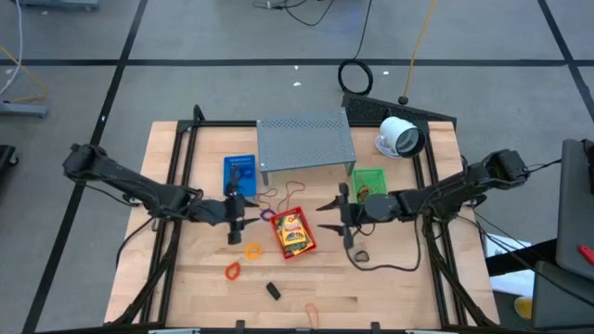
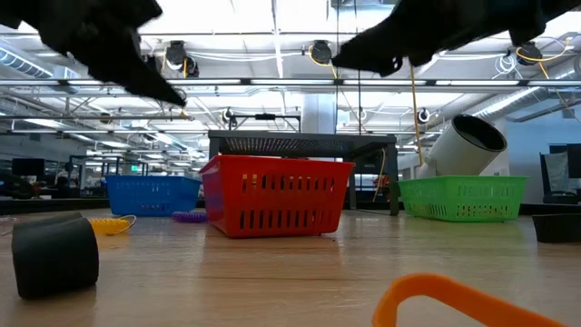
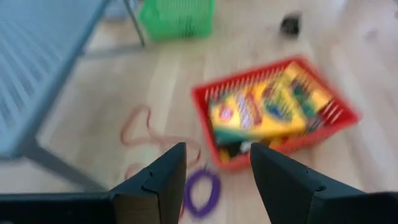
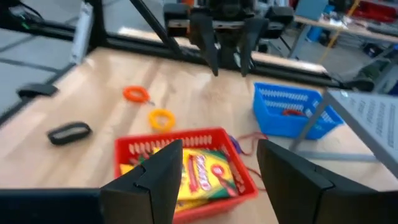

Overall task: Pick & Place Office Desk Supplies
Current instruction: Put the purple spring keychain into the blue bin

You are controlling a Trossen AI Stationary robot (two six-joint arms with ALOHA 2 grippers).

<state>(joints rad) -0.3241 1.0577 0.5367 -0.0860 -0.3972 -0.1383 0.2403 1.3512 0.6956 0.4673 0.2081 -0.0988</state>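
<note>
Partly hidden yellow packets (image 3: 267, 112), basket-walled.

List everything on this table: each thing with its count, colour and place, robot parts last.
Red basket: one, table centre, holding yellow crayon packets.
Blue basket: one, left of the grey shelf.
Green basket: one, right of the shelf.
Shelf: one, grey perforated metal, back centre.
White round device: one, back right.
Rubber bands: one purple and one red beside the red basket; one yellow and one orange in front left.
Black clip-like pieces: one near the front edge, one nearby.
Left gripper: open, left of the red basket.
Right gripper: open, right of it.
</note>
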